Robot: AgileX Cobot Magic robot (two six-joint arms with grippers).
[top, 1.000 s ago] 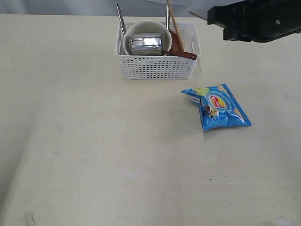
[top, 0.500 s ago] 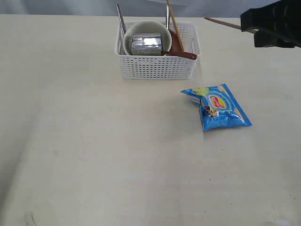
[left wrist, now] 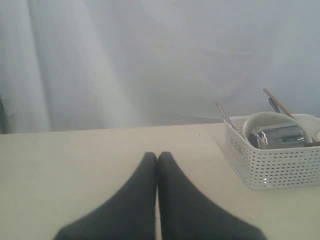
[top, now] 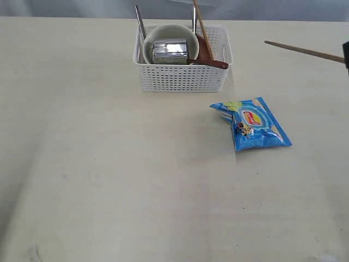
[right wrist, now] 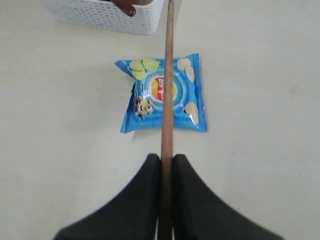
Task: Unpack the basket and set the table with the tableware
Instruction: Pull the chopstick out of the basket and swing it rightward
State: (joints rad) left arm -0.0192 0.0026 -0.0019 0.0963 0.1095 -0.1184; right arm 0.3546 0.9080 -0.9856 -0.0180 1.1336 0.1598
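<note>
The white basket (top: 182, 77) stands at the back of the table (top: 109, 164). It holds a cream bowl (top: 163, 33) with a steel cup (top: 170, 50) in it, a reddish-brown spoon (top: 210, 61), two steel handles (top: 140, 22) and one chopstick (top: 203, 27). My right gripper (right wrist: 167, 157) is shut on the other chopstick (top: 302, 51), which hangs level above the table to the right of the basket. In the exterior view only a dark sliver of that gripper shows at the right edge. My left gripper (left wrist: 158, 156) is shut and empty, high over bare table beside the basket (left wrist: 272, 167).
A blue chip bag (top: 251, 124) lies flat in front of the basket and to its right, under the held chopstick (right wrist: 167, 75) in the right wrist view. A grey curtain hangs behind the table's far edge.
My right gripper has carried the chopstick to the right, away from the basket, and has almost left the exterior view. The basket, its contents and the bag have not moved.
</note>
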